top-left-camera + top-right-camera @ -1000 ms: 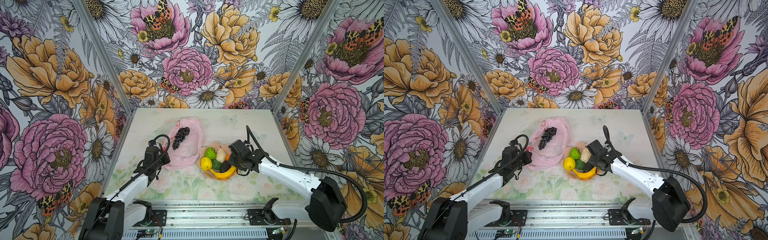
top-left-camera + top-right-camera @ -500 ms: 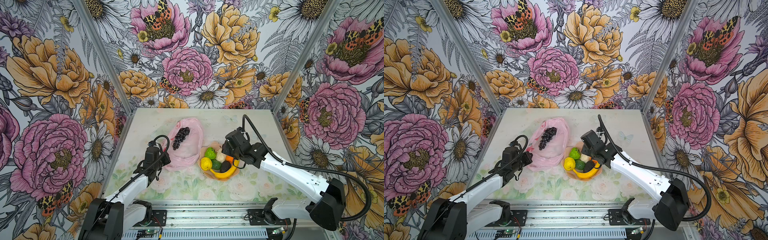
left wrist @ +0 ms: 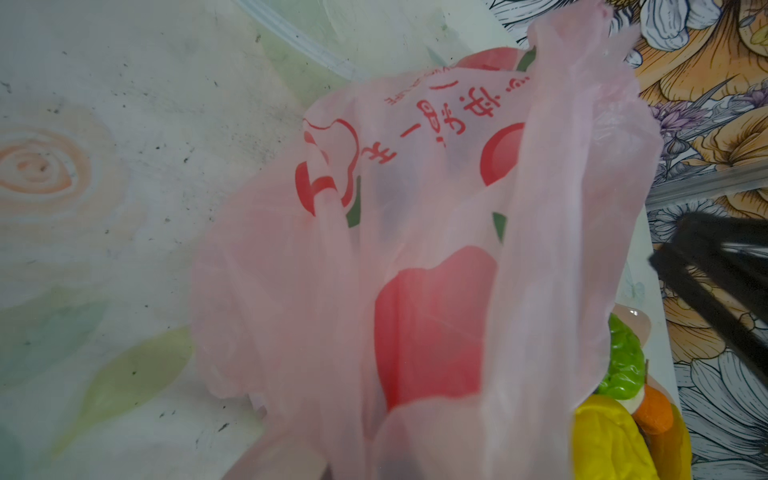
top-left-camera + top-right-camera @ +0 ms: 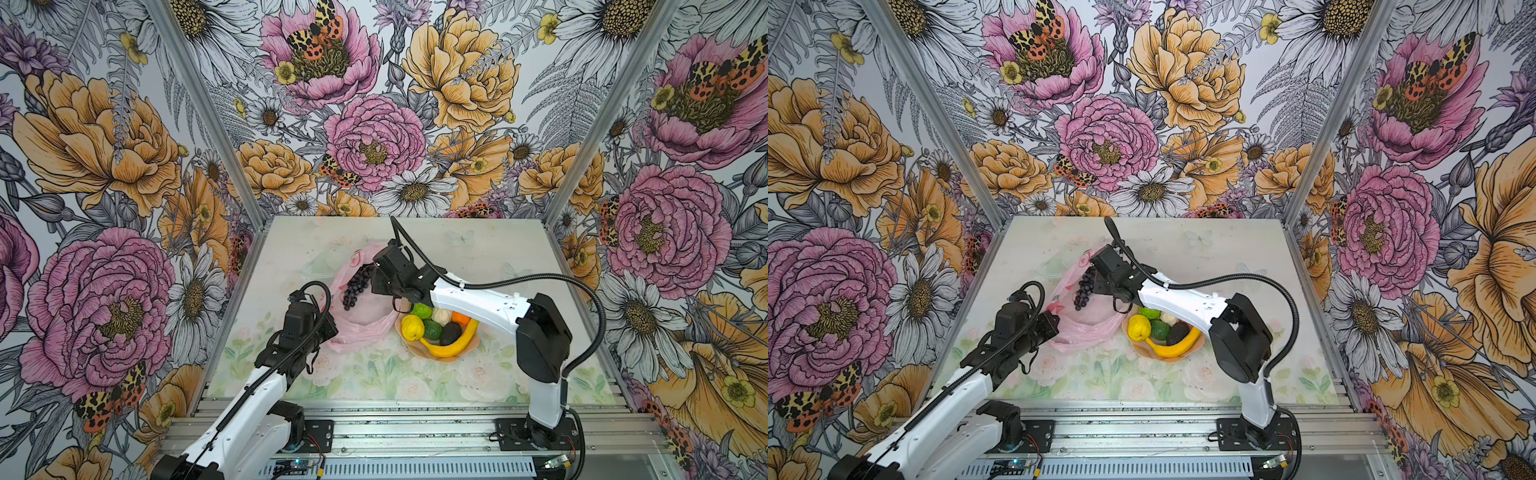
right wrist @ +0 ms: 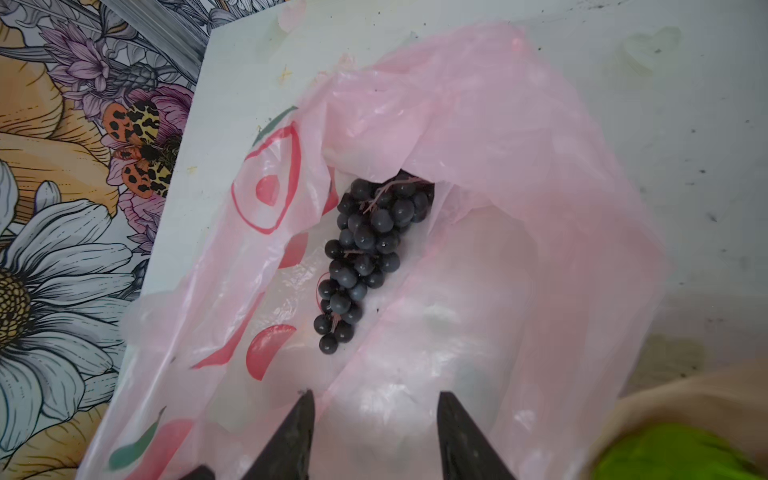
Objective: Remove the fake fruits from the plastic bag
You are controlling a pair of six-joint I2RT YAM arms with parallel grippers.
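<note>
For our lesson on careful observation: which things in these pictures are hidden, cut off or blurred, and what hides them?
- Tips of the left pincer: both top views, covered by its own wrist and the plastic bag.
- Wide end of the grape bunch: right wrist view, tucked under a bag fold.
- The orange piece: a top view, partly behind the right arm.
- The green fruit: right wrist view, blurred and cut off by the edge.

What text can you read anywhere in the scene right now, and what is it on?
No text can be read with confidence.
Bag, large red characters: Chinese-style print, upside down in the left wrist view; I cannot read it.
Bag, small line next to them: too small and blurred to read.
Right wrist view: only red shapes on the bag, no words.
Both top views: no legible text.
</note>
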